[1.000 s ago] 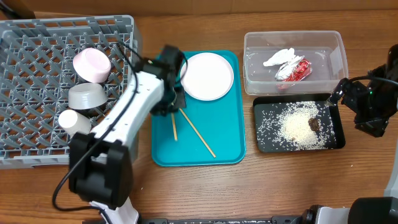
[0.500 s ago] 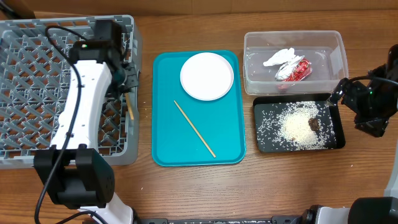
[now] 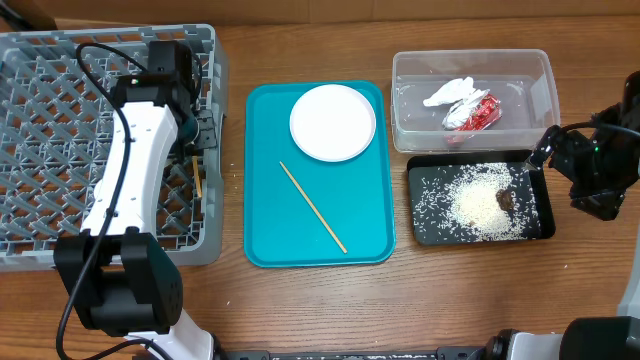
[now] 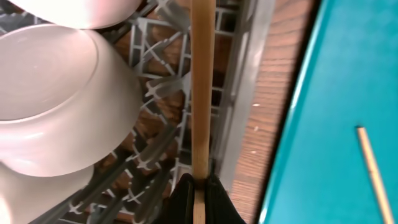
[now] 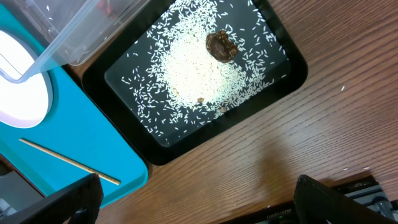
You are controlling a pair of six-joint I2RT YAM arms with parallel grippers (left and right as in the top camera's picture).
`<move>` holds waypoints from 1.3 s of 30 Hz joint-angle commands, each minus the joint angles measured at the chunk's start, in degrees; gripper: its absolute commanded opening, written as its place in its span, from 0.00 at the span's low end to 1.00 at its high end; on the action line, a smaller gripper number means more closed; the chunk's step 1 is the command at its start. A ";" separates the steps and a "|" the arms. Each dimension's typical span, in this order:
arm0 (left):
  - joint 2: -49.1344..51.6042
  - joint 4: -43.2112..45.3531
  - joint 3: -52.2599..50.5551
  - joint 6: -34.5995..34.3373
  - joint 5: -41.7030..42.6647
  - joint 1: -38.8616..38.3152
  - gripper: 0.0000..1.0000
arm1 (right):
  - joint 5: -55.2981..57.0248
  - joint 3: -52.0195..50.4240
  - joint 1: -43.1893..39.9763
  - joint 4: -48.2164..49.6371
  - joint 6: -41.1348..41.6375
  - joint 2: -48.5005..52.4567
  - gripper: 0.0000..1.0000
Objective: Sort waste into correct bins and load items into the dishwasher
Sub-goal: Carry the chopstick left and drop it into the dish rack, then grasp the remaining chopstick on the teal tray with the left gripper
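Over the right edge of the grey dishwasher rack (image 3: 60, 120), my left gripper (image 4: 199, 198) is shut on one wooden chopstick (image 4: 200, 93), which points down into the lattice (image 4: 158, 134). Pale bowls (image 4: 56, 99) lie upturned in the rack beside it. The other chopstick (image 3: 312, 207) and the white plate (image 3: 333, 122) lie on the teal tray (image 3: 270, 240). The clear tub (image 3: 530, 70) holds the tissue (image 3: 448, 92) and wrapper (image 3: 472, 112). Rice (image 5: 199, 71) and a brown lump (image 5: 221, 45) lie in the black tray (image 5: 286, 71). My right gripper (image 5: 208, 208) is open beside that tray, holding nothing.
In the overhead view my left arm (image 3: 130, 170) covers the dishes in the rack. Bare wooden table (image 5: 280, 143) lies under the right gripper, to the right of the black tray. The teal tray sits between the rack and the two bins.
My left gripper carried a chopstick from the teal tray over to the rack's right edge, then shifted it slightly left into the rack. The right arm stayed still.
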 commanded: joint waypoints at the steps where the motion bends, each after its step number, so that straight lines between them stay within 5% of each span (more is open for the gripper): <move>1: -0.31 0.83 -1.53 1.31 -2.95 0.22 0.04 | 0.17 0.74 -0.09 0.02 -0.02 -1.60 1.00; 10: -0.31 3.39 -4.68 1.27 -6.82 0.20 0.06 | 0.17 0.74 -0.09 -0.13 -0.02 -1.60 1.00; 16: -0.28 3.56 -4.98 1.27 -5.90 0.20 0.27 | 0.17 0.74 -0.09 -0.17 -0.02 -1.60 1.00; 22: -0.35 3.19 -4.96 1.27 -3.96 0.07 0.35 | 0.17 0.74 -0.09 -0.17 -0.02 -1.60 1.00; 27: -1.55 3.04 -3.63 1.11 6.56 -2.49 0.52 | 0.17 0.74 -0.09 -0.13 -0.02 -1.60 1.00; 31: -2.38 2.89 -3.10 -4.15 17.59 -8.44 0.55 | 0.17 0.74 -0.09 -0.11 -0.02 -1.57 1.00; 39: 0.76 1.86 -4.04 -18.16 13.14 -22.53 0.59 | 0.17 0.74 -0.09 0.00 -0.02 -1.60 1.00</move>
